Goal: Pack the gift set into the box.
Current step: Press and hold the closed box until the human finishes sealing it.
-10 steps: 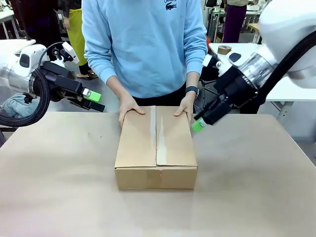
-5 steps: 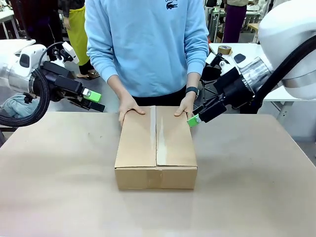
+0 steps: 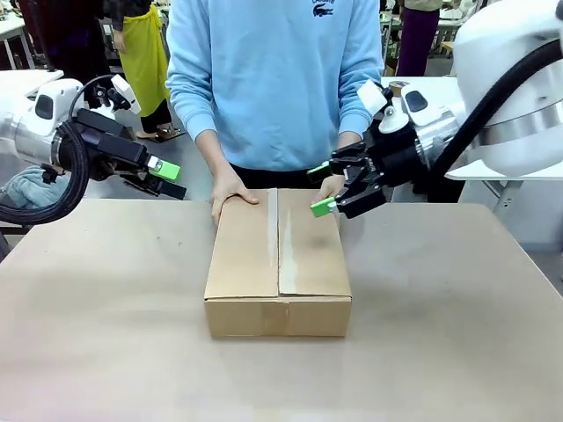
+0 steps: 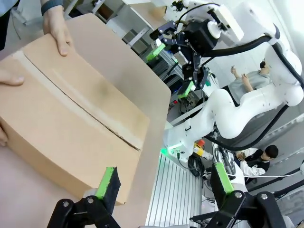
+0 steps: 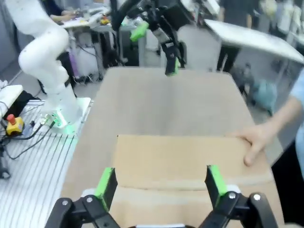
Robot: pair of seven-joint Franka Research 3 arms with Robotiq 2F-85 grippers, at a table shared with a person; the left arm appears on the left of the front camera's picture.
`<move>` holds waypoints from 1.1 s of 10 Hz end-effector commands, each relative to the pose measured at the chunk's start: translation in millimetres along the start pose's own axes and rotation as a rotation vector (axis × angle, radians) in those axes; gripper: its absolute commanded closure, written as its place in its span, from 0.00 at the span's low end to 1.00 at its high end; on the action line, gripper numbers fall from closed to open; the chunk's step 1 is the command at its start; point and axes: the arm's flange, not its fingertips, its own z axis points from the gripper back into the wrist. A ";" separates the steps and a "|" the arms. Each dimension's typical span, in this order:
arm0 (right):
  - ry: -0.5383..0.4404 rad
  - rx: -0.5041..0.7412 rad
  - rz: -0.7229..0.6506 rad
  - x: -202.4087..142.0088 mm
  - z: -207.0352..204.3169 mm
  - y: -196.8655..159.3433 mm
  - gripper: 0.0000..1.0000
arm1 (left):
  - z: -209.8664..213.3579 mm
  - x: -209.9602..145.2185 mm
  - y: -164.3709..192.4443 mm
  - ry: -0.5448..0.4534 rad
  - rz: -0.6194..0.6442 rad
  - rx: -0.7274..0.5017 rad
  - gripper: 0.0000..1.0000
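Just smooth rectangular cardboard box [image 3: 278,255]

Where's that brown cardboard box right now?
In the front view the closed box sits in the middle of the table, a person's hand on its far edge, the open right gripper by its far right corner.

Tan worktop [image 3: 106,352], matte, a few faint scuffs. Beyond it grey floor [image 3: 195,176], evenly lit. Bg L: teal cloth [image 3: 25,186] bundled low by the worktop edge; person in yellow apron [image 3: 145,53] stands farther back. Bg R: white table [image 3: 440,85].

Left wrist view: ribbed metal base plate [image 4: 173,202] beside the worktop, red stop button [image 4: 198,142] nr it, seated person [image 4: 249,85] farther off, another person [image 4: 259,156] lower down.

Right wrist view: ribbed plate [image 5: 33,166] w/ red button [image 5: 11,118] on yellow box [image 5: 14,127], cluttered bench [image 5: 88,21] at back, second white table [image 5: 251,38].
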 end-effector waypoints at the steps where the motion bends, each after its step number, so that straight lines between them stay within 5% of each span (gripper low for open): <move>1: -0.070 0.025 0.019 -43.2 -16.6 -18.3 0.00 | 0.8 2.5 -4.5 0.003 0.027 0.004 0.00; 2: -0.079 0.019 0.013 -47.9 -20.6 -20.6 0.00 | 0.0 0.0 0.0 0.000 0.000 0.000 0.00; 3: -0.051 -0.001 -0.029 -54.0 -25.5 -23.2 0.00 | -23.3 -5.1 4.1 0.053 -0.197 0.015 0.00; 5: -0.064 -0.007 -0.084 -61.3 -27.9 -27.1 0.00 | -65.3 -22.8 19.5 0.052 -0.736 0.100 0.00; 6: -0.080 -0.002 -0.129 -65.9 -26.7 -29.5 0.00 | -84.1 -36.5 28.9 -0.038 -0.984 0.126 0.00; 7: -0.097 -0.001 -0.163 -69.5 -25.5 -31.1 0.00 | -96.4 -47.4 39.8 -0.024 -1.061 0.134 0.00; 11: -0.064 0.037 -0.268 -91.5 -30.2 -38.7 0.00 | -120.2 -63.5 74.0 -0.038 -1.004 0.072 0.00</move>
